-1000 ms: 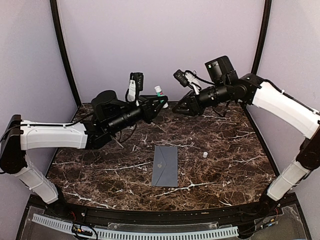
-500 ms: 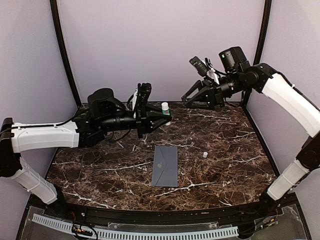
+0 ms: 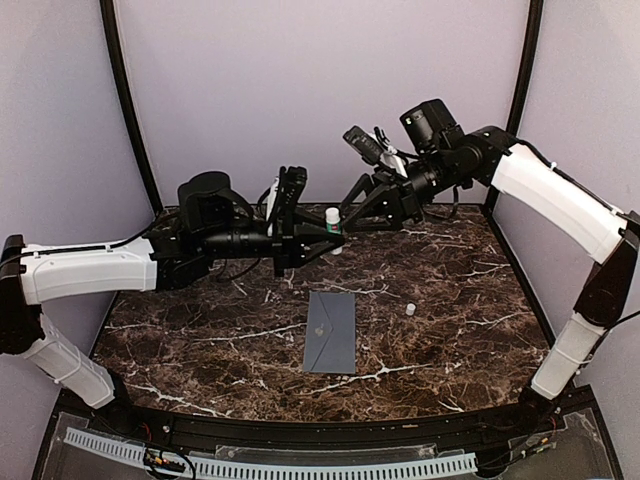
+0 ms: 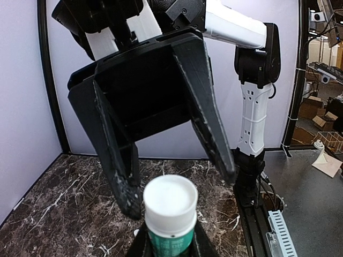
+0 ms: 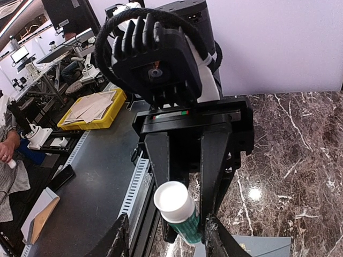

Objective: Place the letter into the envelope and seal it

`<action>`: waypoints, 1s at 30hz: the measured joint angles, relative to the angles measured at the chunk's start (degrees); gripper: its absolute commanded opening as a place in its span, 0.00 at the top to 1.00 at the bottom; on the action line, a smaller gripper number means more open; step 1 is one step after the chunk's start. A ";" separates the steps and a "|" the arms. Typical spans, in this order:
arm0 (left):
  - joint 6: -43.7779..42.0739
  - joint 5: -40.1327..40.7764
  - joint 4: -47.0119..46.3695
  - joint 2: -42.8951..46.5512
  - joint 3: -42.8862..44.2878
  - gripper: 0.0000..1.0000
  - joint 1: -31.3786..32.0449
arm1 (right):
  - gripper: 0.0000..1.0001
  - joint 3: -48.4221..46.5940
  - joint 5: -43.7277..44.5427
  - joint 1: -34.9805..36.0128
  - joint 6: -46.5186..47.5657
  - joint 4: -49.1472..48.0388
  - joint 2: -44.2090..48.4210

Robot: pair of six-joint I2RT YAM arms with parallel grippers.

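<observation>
The grey-blue envelope (image 3: pixel 331 332) lies flat on the marble table, flap closed, near the middle; its corner shows in the right wrist view (image 5: pixel 257 247). The letter is out of view. My left gripper (image 3: pixel 328 233) (image 4: pixel 170 242) is raised above the table's back and shut on a green glue stick (image 3: pixel 332 216) (image 4: pixel 170 214) (image 5: pixel 181 211), white cap on and pointing up. My right gripper (image 3: pixel 350 206) (image 5: pixel 165 240) faces it, open, with a finger on each side of the cap and clear of it.
A small white piece (image 3: pixel 410 309) lies on the table right of the envelope. The purple back wall and black corner posts stand close behind both grippers. A yellow tray (image 5: pixel 96 110) sits outside the cell.
The right gripper pulled up and right, then swung back left to the glue stick's cap with its jaws wider. The left gripper turned the glue stick upright.
</observation>
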State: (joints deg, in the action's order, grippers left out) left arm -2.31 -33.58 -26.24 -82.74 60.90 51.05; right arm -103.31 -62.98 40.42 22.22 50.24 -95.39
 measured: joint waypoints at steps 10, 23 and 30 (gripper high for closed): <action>1.03 -0.90 0.81 -1.99 1.55 1.00 0.00 | 0.61 -1.05 0.07 1.18 0.17 0.00 -0.68; 4.20 -1.55 0.66 -2.75 1.70 1.00 0.22 | 0.89 -1.05 3.89 1.92 0.63 -1.25 -0.85; 6.25 -0.81 0.52 -2.75 1.70 0.89 0.17 | 0.95 -1.05 5.64 1.92 0.39 -2.86 -0.72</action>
State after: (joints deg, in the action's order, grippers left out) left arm 3.95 -34.39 -25.71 -85.49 62.61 51.22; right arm -104.36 -57.34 42.35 22.61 47.37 -96.12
